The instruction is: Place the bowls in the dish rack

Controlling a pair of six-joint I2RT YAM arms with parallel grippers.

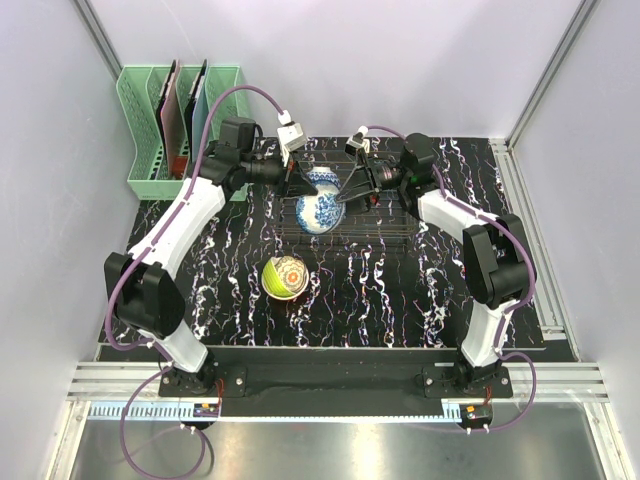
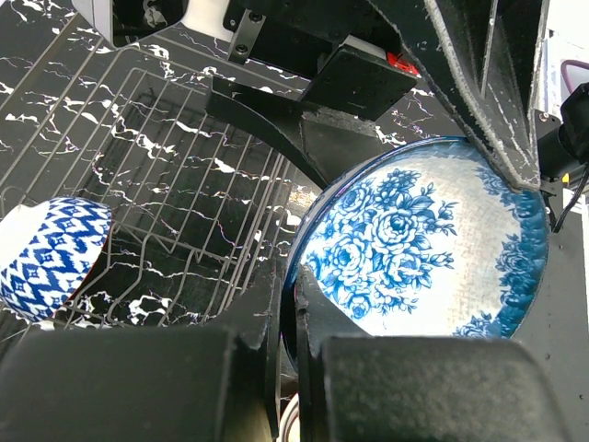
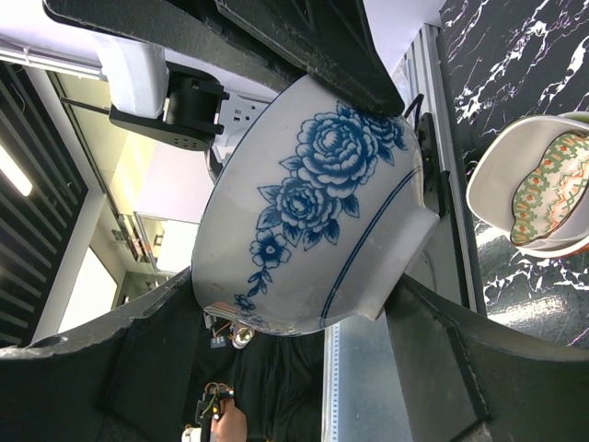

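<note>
A white bowl with blue roses (image 1: 318, 212) hangs tilted over the left end of the dish rack (image 1: 385, 225). My left gripper (image 2: 294, 304) is shut on its rim; its flowered inside (image 2: 423, 239) fills the left wrist view. My right gripper (image 3: 290, 281) is shut on the bowl, its fingers straddling the bowl's outer wall (image 3: 313, 212), one by the rim and one by the foot. A second blue-patterned bowl (image 1: 322, 180) stands on edge in the rack (image 2: 175, 147), also seen as the bowl (image 2: 51, 258) at the left. A lime green bowl (image 1: 284, 277) sits nested in a pale bowl on the table.
A mint-green slotted holder (image 1: 160, 130) with flat boards stands at the back left. The nested bowls (image 3: 534, 193) lie in front of the rack. A metal rail (image 1: 530, 230) runs along the table's right side. Walls close in at the back and sides.
</note>
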